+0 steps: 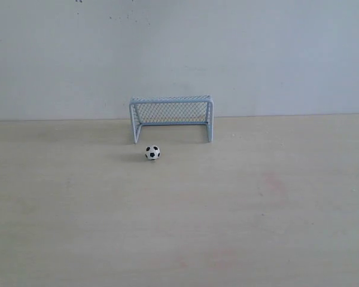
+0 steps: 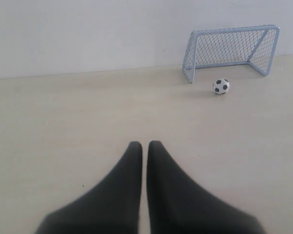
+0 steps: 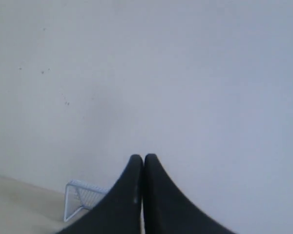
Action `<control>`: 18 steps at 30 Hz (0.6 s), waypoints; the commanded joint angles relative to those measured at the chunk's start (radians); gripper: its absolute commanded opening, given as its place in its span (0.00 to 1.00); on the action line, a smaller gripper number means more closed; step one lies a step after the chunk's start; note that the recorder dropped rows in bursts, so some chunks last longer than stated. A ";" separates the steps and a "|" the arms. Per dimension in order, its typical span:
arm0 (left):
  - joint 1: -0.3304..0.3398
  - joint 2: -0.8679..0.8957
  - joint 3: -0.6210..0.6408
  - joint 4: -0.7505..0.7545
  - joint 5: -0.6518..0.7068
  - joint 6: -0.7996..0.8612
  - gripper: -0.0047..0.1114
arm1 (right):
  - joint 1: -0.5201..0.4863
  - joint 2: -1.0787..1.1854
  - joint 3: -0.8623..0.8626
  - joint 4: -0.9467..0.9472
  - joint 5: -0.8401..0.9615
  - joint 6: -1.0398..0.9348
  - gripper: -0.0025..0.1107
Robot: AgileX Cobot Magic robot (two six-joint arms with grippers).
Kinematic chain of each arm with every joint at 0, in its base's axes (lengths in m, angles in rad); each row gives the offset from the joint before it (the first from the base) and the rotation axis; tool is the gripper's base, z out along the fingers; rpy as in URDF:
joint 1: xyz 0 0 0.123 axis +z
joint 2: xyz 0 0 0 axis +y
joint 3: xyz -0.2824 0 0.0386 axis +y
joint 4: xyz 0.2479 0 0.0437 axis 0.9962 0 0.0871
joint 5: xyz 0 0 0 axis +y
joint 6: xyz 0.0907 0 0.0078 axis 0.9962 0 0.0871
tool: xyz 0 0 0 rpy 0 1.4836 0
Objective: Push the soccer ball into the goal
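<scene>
The soccer ball (image 1: pixel 152 152), white with black patches, rests on the pale wooden table a little in front of the goal's left post. The goal (image 1: pixel 171 116) stands at the back by the wall, its mouth facing the front. Neither gripper shows in the exterior view. In the left wrist view the ball (image 2: pixel 221 86) and the goal (image 2: pixel 231 51) lie far ahead of my left gripper (image 2: pixel 144 145), which is shut on nothing. My right gripper (image 3: pixel 143 157) is shut, pointing at the wall, with part of the goal (image 3: pixel 83 197) beside its fingers.
A plain grey-white wall (image 1: pixel 179 54) runs along the back edge of the table (image 1: pixel 179 227). Faint reddish marks (image 1: pixel 274 183) stain the table surface on the right.
</scene>
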 commanded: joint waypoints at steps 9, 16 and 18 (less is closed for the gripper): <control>0.003 -0.002 0.004 -0.002 -0.004 0.004 0.08 | -0.146 -0.228 0.297 0.004 -0.012 0.015 0.02; 0.003 -0.002 0.004 -0.002 -0.004 0.004 0.08 | -0.146 -0.228 0.503 0.004 -0.149 0.082 0.02; 0.003 -0.002 0.004 -0.002 -0.004 0.004 0.08 | -0.146 -0.228 0.534 0.004 -0.181 0.101 0.02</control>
